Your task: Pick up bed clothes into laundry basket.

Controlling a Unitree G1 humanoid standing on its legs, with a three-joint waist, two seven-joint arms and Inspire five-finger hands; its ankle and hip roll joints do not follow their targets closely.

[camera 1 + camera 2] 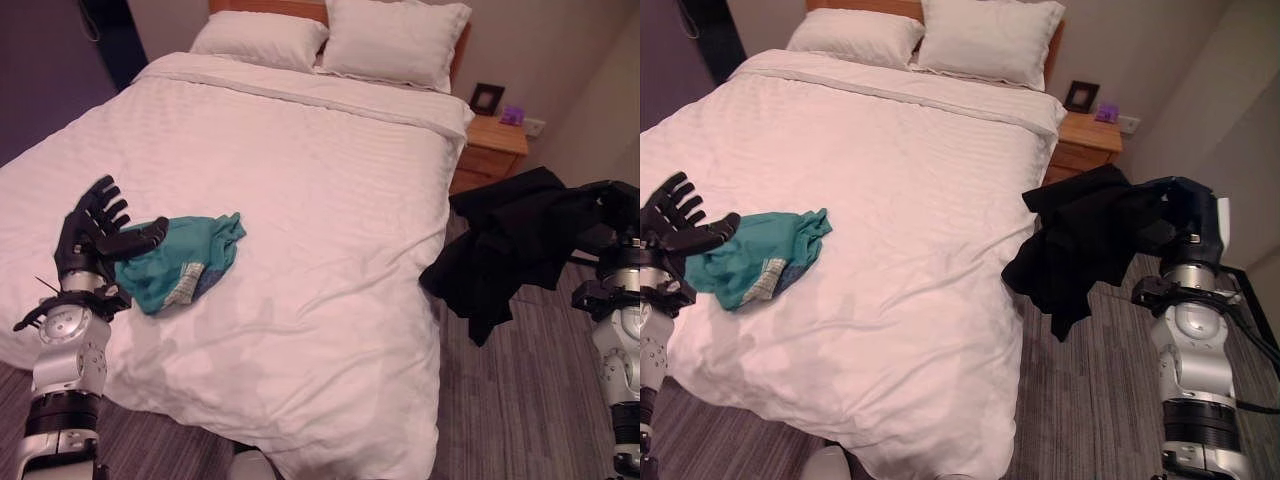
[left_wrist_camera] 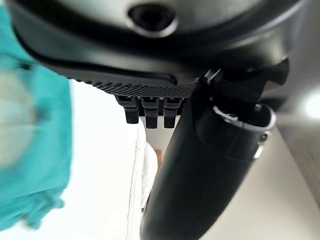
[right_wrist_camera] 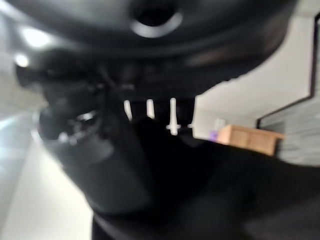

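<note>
A crumpled teal garment [image 1: 183, 262] lies on the white bed [image 1: 300, 180] near its foot. My left hand [image 1: 92, 235] hovers just left of it, fingers spread and thumb pointing toward the cloth, holding nothing. The same teal garment [image 2: 30, 150] shows beside that hand in the left wrist view. My right hand [image 1: 1195, 215] is raised to the right of the bed, over the floor, and a black garment [image 1: 1085, 245] hangs from it in loose folds. Its fingers are curled into the black garment [image 3: 240, 200] in the right wrist view.
Two white pillows [image 1: 340, 40] rest against the wooden headboard. A wooden nightstand [image 1: 492, 150] with a small frame and a purple object stands at the bed's far right corner. Grey carpet [image 1: 520, 400] runs along the right side of the bed.
</note>
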